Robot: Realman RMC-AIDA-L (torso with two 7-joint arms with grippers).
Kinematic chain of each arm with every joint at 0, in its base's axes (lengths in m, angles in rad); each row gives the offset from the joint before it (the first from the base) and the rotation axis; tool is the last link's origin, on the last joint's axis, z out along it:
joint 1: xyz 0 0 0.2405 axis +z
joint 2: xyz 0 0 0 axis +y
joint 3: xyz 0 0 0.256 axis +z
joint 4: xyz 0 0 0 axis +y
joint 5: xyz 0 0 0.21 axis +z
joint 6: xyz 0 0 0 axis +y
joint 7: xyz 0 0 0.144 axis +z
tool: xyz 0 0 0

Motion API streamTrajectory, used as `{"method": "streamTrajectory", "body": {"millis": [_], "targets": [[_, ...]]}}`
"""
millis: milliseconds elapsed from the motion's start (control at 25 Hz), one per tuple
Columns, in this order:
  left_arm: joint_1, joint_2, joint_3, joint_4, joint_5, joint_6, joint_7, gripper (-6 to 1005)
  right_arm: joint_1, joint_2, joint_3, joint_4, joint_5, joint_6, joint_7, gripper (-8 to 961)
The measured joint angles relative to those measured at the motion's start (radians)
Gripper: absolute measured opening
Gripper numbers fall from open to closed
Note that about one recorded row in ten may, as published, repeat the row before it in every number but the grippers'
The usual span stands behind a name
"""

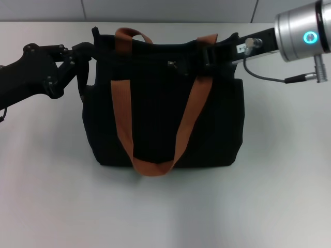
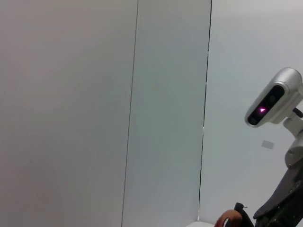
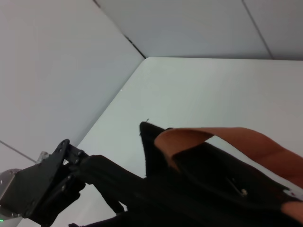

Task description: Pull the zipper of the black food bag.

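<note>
black food bag (image 1: 163, 119): large black fabric tote, upright on white table, centre of head view | two rust-orange strap handles, near one hanging down the front face, far one arched at top edge | zipper (image 1: 172, 64): small silver pull tab on top edge, near middle

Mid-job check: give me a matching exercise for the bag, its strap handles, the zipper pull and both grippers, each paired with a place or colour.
Things:
1. large black fabric food bag
2. webbing strap handles
3. small metal zipper pull
4. left gripper
5. right gripper

Descriptions:
A. rust-orange
B. at the zipper pull
C. standing on the white table
D. at the bag's top left corner
E. silver, mid-way along the top edge

Pairs: 1-C, 2-A, 3-E, 4-D, 5-B
</note>
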Motion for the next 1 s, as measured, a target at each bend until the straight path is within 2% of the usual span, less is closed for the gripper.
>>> {"method": "streamTrajectory", "body": {"millis": [440,760,1000], "targets": [[0.003,0.002,-0.001,0.0,-0.001,-0.001,-0.001,121,-0.092,0.0,0.12,-0.111,-0.037,-0.076,0.004,0],[0.004,0.002,-0.003,0.0,-0.001,-0.003,-0.001,124,-0.114,0.0,0.164,-0.126,-0.041,-0.103,-0.009,0],[0.004,0.002,-0.004,0.0,-0.002,-0.003,-0.002,126,-0.122,-0.002,0.208,-0.084,0.065,-0.142,-0.147,0]]}}
